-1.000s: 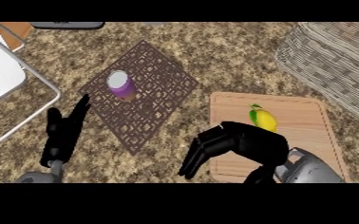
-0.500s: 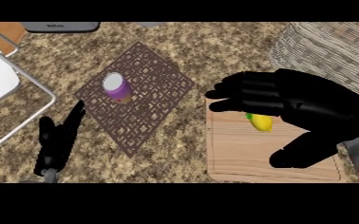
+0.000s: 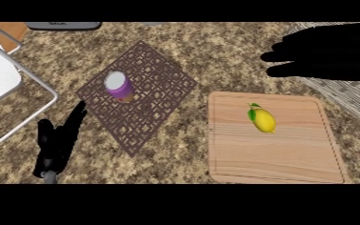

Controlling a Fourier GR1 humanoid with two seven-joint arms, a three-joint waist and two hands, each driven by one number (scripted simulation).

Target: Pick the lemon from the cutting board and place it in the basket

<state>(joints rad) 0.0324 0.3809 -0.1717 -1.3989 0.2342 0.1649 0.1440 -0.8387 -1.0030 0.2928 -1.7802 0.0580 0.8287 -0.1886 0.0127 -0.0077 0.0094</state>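
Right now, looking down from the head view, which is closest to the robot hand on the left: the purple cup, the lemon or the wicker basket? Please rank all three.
From the left robot hand, low at the view's left:
1. Purple cup, on the brown mat just above it.
2. Lemon, on the cutting board to the right.
3. Wicker basket, at the far right edge.

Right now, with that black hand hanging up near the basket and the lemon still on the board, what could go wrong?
The right hand is open and holds nothing, well above the lemon, so it may miss the pick unless it comes back down. The lemon is rounded and lies loose on the cutting board; a glancing touch could roll it away. The hand also hides much of the basket, so judging the drop spot looks hard.
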